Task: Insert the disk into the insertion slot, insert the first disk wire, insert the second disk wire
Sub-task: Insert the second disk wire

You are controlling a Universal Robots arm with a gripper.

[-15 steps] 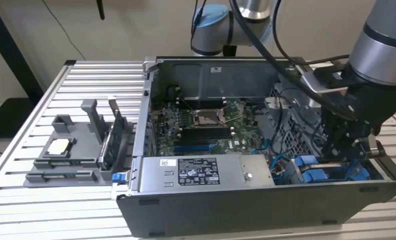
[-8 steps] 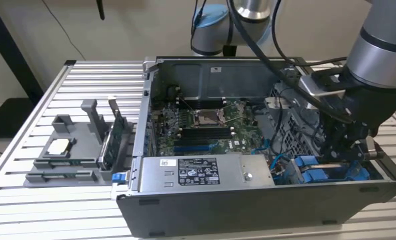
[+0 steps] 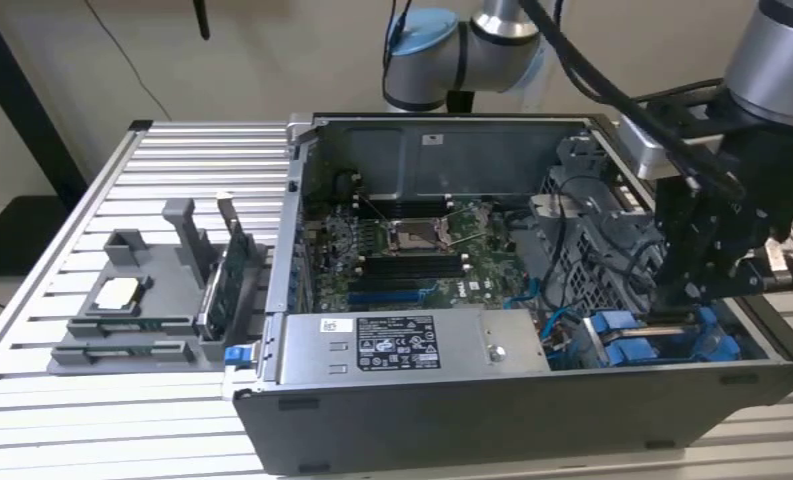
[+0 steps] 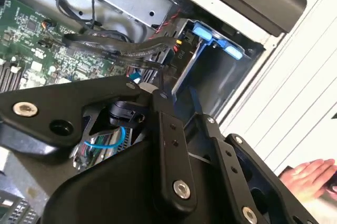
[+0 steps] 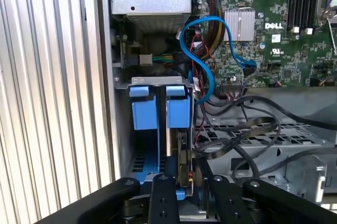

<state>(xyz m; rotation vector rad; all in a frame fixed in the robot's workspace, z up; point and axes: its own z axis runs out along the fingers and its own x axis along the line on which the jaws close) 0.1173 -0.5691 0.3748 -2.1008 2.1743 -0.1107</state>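
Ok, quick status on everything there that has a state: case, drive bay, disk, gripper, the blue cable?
Computer case: side panel off, interior exposed.
Insertion slot: disk fully in, standing on edge between the blue rails.
Disk: at the gripper, deep in the bay.
Gripper: down in the bay at the disk; grip not discernible.
Blue cable: looped loose, one end at the motherboard.

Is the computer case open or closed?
Open: the computer case has no side panel on, so the green motherboard and cables lie bare, with the gripper reaching inside.
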